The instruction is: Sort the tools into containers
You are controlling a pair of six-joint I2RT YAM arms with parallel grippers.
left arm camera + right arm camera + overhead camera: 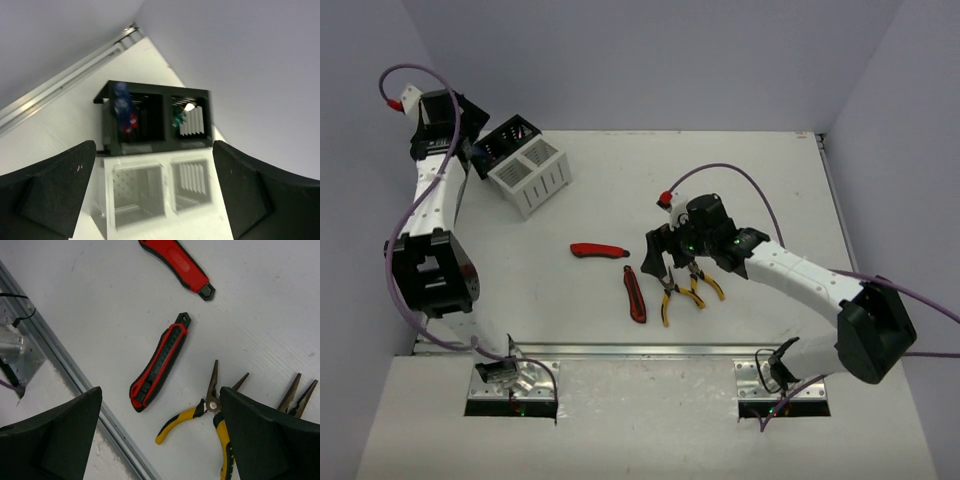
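The containers (530, 165) stand at the back left: a black pair (155, 120) behind a white pair (167, 162). My left gripper (472, 152) hovers over them, open (154, 160) and holding nothing. A blurred blue-handled screwdriver (120, 100) stands in the black left compartment beside a red one; green handles (178, 120) show in the black right compartment. Two red-black utility knives (598, 250) (635, 295) and two yellow-handled pliers (668, 300) (707, 288) lie mid-table. My right gripper (665, 268) hangs open just above the pliers (192, 415), next to the nearer knife (160, 362).
Both white compartments (137, 192) look empty. A metal rail (75, 375) runs along the table's near edge, close to the knife and pliers. Walls (225, 60) close in behind and to the left of the containers.
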